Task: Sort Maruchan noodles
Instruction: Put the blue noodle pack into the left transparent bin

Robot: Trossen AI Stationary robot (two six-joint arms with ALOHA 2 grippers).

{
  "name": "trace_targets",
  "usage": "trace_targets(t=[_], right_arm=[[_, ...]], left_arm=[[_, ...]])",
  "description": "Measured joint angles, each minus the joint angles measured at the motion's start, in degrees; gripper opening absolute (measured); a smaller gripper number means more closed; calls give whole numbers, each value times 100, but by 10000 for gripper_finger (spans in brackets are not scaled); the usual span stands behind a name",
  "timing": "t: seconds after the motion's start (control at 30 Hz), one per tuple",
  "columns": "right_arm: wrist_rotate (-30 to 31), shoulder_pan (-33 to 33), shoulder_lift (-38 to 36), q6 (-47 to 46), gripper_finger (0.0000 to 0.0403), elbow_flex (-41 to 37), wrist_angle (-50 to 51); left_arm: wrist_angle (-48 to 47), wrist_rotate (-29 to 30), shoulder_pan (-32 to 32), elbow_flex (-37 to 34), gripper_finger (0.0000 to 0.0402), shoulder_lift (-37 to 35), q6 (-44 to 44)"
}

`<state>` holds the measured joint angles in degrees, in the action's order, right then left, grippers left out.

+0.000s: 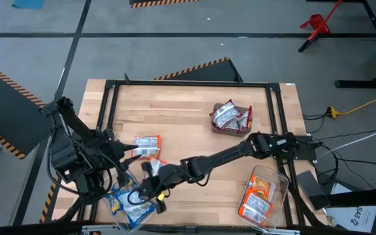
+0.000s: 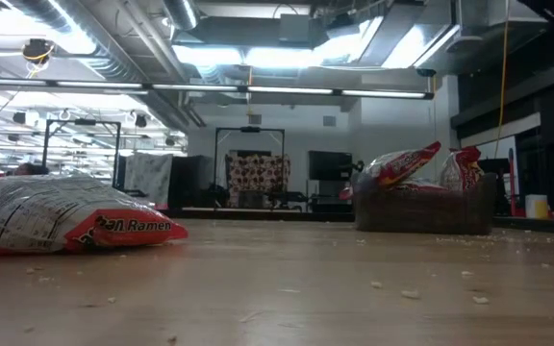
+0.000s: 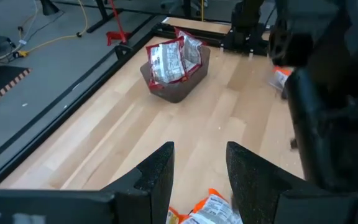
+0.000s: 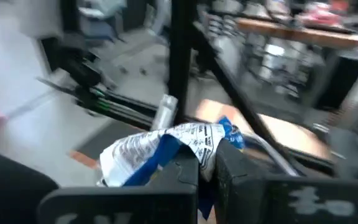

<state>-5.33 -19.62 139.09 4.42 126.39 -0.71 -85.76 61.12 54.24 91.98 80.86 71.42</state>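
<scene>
Broadly, over a wooden table [image 1: 194, 108], with the brown box [image 1: 230, 121] as the marker. Stretching diagonally away from the brown box toward the front-left corner: the right arm [image 1: 227, 155]. Waiting at the left edge, well apart from the brown box: the left arm [image 1: 77, 156]. Toward the front edge from the brown box, slightly to the right: a clear bin [image 1: 276, 175] holding orange packets [image 1: 258, 192]. In the brown box itself: red-maroon packets [image 1: 226, 115], standing up above its rim. Far across from the brown box, at the front-left corner: a pile of blue-yellow packets [image 1: 126, 203]. Left of the brown box, flat on the wood: two orange packets [image 1: 146, 145]. Just beside those packets and pointing back at the brown box: the left gripper [image 3: 201, 165], fingers spread apart, nothing between them. Above the pile, farthest from the brown box: the right gripper [image 4: 207, 165], fingers pinched on a blue-yellow packet [image 4: 166, 146].
</scene>
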Motion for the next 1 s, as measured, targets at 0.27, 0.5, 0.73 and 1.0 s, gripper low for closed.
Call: trace_targets(t=[0.27, 0.5, 0.73, 1.0], right_arm=[[-828, 7, 569, -280, 0, 340, -319], [-963, 9, 865, -266, 0, 348, -761], [-624, 17, 992, -67, 32, 346, -921], [-607, 59, 990, 66, 142, 345, -752]], left_arm=[[7, 13, 0, 0, 141, 0, 14], [10, 105, 0, 0, 141, 0, 17], [11, 122, 0, 0, 141, 0, 17], [9, 122, 0, 0, 141, 0, 2]])
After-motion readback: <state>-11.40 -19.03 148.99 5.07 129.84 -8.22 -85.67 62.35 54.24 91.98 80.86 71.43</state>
